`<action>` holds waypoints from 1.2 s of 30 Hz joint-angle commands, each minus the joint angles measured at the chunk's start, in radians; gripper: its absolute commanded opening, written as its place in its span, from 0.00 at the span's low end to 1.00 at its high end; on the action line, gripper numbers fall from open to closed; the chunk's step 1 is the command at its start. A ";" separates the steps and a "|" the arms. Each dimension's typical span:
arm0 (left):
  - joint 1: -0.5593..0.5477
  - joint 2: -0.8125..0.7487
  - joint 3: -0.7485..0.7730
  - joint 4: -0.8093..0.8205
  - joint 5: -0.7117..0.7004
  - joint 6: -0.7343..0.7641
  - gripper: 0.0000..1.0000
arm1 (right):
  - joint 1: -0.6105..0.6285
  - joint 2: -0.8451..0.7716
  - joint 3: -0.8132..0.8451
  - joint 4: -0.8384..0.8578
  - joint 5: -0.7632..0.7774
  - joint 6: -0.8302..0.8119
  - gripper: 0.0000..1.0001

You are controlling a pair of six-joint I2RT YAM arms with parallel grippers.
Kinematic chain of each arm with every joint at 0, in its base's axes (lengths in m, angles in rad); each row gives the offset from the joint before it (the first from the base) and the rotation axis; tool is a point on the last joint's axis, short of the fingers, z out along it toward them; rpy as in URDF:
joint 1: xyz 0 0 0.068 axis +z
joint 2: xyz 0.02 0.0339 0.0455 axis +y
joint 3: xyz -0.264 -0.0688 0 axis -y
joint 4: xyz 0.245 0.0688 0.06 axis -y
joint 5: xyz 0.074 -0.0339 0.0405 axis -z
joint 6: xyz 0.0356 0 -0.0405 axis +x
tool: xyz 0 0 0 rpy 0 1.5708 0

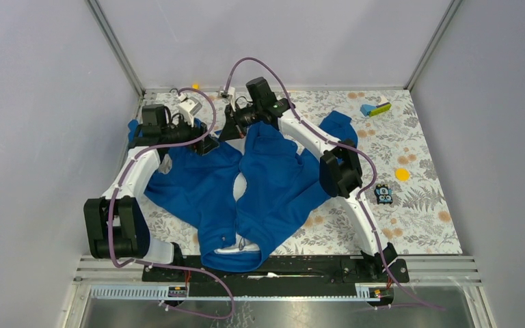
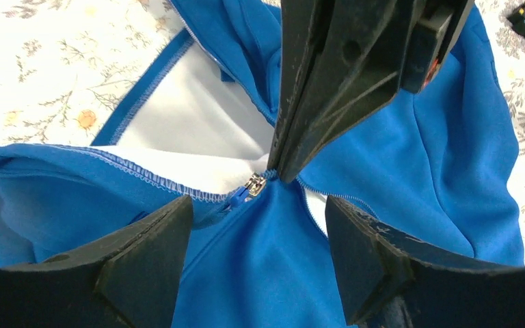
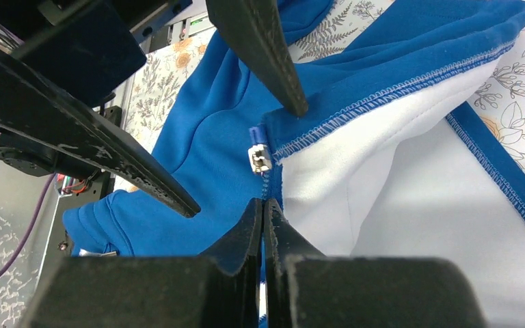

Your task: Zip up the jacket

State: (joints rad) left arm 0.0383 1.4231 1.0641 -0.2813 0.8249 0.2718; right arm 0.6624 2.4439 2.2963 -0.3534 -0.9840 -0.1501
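A: where was the jacket [image 1: 273,184]?
B: flat on the table [image 1: 417,205], front open, collar at the near edge, hem at the far side. Both arms met at the hem end of the zip
A: jaws?
B: left gripper [image 2: 256,205] stood wide, a finger either side of the slider [image 2: 254,184], clear of it. The right gripper [image 3: 263,205] was shut, tips on the zip tape just beside the slider. Pinching or only pressing, couldn't tell
A: step = grab the slider?
B: looked so. Centre the left on it, close square, let the right anchor the hem, then pull straight toward the collar, or the fabric bunches
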 commanded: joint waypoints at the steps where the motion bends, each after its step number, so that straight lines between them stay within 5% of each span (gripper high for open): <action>1: -0.007 -0.026 -0.022 0.041 -0.001 0.040 0.71 | -0.003 -0.012 0.009 0.021 -0.045 0.001 0.00; 4: -0.010 -0.015 -0.030 0.054 -0.031 0.036 0.61 | -0.004 -0.013 0.010 0.020 -0.045 0.001 0.00; 17: -0.016 0.024 -0.071 0.167 -0.092 -0.043 0.59 | -0.004 -0.008 0.015 0.023 -0.040 0.006 0.00; 27: -0.017 0.008 -0.109 0.260 -0.147 -0.077 0.46 | -0.004 -0.019 -0.011 0.059 -0.042 0.025 0.00; 36: -0.016 0.013 -0.106 0.274 -0.116 -0.090 0.24 | -0.003 -0.015 -0.011 0.062 -0.024 0.025 0.00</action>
State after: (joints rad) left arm 0.0235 1.4429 0.9577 -0.0746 0.6884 0.1867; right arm 0.6605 2.4439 2.2848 -0.3244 -0.9878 -0.1337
